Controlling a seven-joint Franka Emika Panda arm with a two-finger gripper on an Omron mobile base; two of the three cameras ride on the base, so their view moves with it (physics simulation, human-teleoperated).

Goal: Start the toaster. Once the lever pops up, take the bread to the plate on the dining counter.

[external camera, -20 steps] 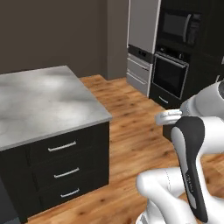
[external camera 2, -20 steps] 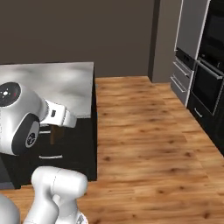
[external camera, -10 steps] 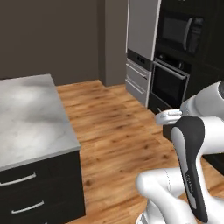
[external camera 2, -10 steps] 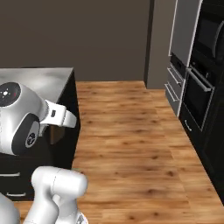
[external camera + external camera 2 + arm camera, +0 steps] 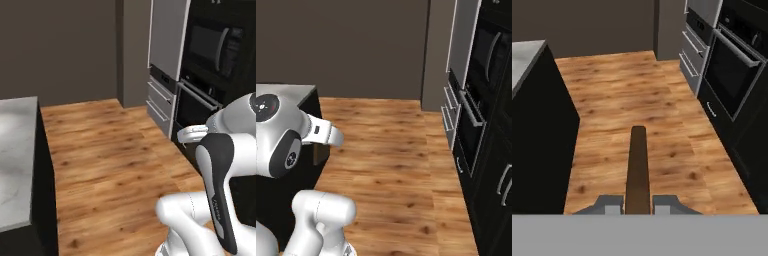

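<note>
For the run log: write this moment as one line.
stage: carrying | gripper: shut on bread, slice edge-on between fingers | below: wood floor | counter left | oven right | plate: not seen

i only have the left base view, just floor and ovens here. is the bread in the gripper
Observer: Yes. In the hand view the gripper is shut on the bread, a dark brown slice seen edge-on.
Operator: anything under it
Observer: Wooden floor, no counter beneath the slice.
Operator: is the oven shut
Observer: The hand view shows the oven door closed, off to the slice's side.
</note>
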